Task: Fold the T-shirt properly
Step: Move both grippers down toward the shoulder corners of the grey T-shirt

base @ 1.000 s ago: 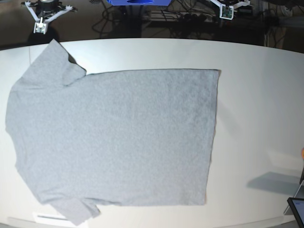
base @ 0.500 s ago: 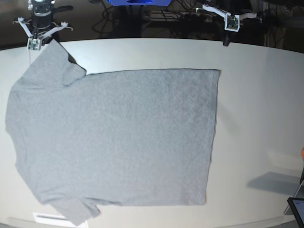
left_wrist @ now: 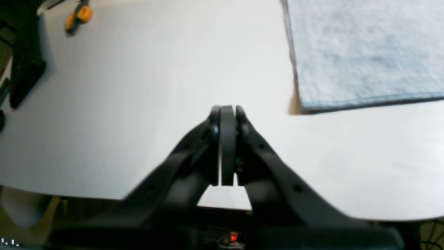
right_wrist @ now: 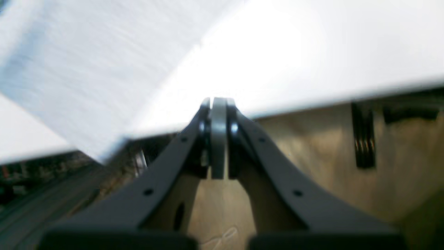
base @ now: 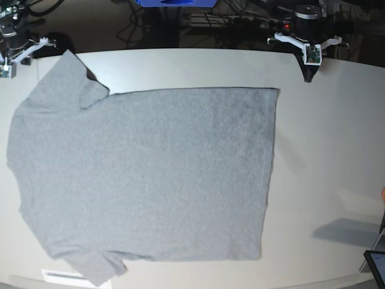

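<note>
No writing readable: T-shirt lies flat, plain grey side up, on the white table, dark cable clutter behind; left gripper and right gripper both closed, empty, off the shirt.

A big white table holds a grey T-shirt. The shirt lies flat and spread out, plain side up. Its sleeves are at the left and its straight bottom edge is at the right. A small dark thing sits at the table's near right corner.
</note>
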Robot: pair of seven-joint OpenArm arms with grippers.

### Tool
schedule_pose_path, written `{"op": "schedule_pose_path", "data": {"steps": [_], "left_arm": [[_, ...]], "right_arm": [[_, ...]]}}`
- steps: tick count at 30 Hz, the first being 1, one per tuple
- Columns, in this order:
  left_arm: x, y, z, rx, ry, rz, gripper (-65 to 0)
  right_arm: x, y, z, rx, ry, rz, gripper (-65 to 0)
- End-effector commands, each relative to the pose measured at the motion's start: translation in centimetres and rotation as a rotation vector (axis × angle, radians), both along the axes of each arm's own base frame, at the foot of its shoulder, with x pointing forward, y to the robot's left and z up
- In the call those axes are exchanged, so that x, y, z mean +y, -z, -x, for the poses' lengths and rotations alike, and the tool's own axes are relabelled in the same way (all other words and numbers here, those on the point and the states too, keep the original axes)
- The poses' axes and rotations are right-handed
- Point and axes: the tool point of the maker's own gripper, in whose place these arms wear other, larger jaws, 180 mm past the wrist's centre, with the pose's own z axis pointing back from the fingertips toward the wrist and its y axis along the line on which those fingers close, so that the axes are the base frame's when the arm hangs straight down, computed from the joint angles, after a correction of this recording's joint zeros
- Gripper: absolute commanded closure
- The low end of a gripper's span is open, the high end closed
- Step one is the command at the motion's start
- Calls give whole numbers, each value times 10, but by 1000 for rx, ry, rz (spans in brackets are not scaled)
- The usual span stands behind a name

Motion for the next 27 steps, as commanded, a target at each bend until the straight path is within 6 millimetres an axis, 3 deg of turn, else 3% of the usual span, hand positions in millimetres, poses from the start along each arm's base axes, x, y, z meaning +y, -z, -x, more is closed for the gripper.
{"op": "schedule_pose_path", "data": {"steps": [1, 5, 11, 18, 24, 27], "left_arm": [[1, -12, -5, -43, 8, -17, 0], [-3, -11, -7, -46, 14, -8, 0], [-3, -11, -8, -50, 15, -7, 0], [0, -12, -10, -47, 36, -24, 0], [1, -13, -12, -46, 49, -32, 0], [1, -14, -12, -46, 49, -34, 0]], "right_arm": [[-9, -12, -5, -30, -7, 22, -62], [-7, -11, -2, -18, -1, -11, -181], [4, -9, -3, -33, -1, -83, -260], [23, -11, -10, -80, -14, -201, -440], [38, -18, -20, -136, -41, -304, -454], [44, -7, -16, -115, -27, -365, -456]]}}
